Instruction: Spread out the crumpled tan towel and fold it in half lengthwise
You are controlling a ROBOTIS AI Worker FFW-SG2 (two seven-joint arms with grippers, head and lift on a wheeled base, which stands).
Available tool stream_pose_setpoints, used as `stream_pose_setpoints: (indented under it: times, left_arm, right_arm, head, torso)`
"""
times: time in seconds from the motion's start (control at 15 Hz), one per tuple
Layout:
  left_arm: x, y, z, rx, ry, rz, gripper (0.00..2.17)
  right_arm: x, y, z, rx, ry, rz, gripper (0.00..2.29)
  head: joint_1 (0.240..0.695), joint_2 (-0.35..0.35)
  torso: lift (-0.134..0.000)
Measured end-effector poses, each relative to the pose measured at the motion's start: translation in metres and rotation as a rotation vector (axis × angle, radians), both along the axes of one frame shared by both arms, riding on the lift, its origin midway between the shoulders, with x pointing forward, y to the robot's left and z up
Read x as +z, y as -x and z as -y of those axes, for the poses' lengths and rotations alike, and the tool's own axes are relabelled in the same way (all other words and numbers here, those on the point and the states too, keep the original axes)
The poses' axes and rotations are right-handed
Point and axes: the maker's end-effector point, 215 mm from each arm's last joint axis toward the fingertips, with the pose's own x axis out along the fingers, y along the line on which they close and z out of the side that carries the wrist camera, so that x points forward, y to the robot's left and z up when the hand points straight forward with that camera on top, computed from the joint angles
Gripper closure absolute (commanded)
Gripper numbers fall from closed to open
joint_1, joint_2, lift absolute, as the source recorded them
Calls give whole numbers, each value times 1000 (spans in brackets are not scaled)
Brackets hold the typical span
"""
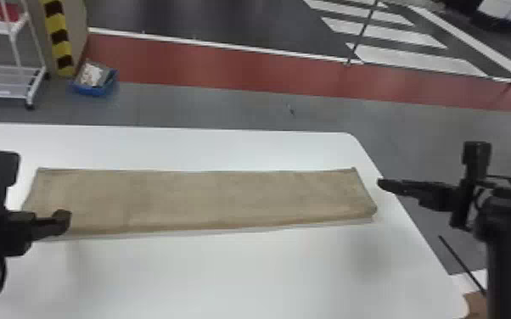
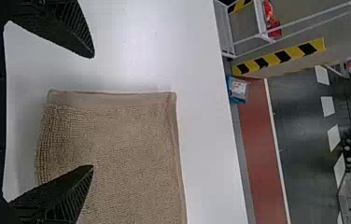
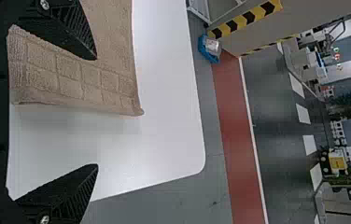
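The tan towel (image 1: 199, 199) lies flat as a long narrow strip across the white table, its layers almost lined up along the near edge. At the strip's left end is my left gripper (image 1: 61, 222), above the towel. In the left wrist view my left gripper (image 2: 93, 112) stands open, one finger over the towel (image 2: 131, 144) and one past its end. My right gripper (image 1: 388, 186) is just beyond the strip's right end. In the right wrist view, my right gripper (image 3: 96, 112) is open with nothing between its fingers, the towel (image 3: 80, 79) beside and under one of them.
The white table (image 1: 225, 275) has its rounded far right corner and slanting right edge near my right arm. On the floor beyond stand a blue bin (image 1: 93, 80) and a white rack (image 1: 12, 76) at the far left.
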Motion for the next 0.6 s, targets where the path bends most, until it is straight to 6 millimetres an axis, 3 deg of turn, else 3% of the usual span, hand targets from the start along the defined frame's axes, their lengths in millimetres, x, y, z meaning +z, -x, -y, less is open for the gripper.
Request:
stream_pose_setpoints:
  times: [0.6]
  left_arm:
    - [8, -8, -3, 7, 1, 19, 39]
  right_arm:
    - [0, -4, -1, 3, 3, 8, 66]
  head:
    - [695, -289]
  torso:
    - [-125]
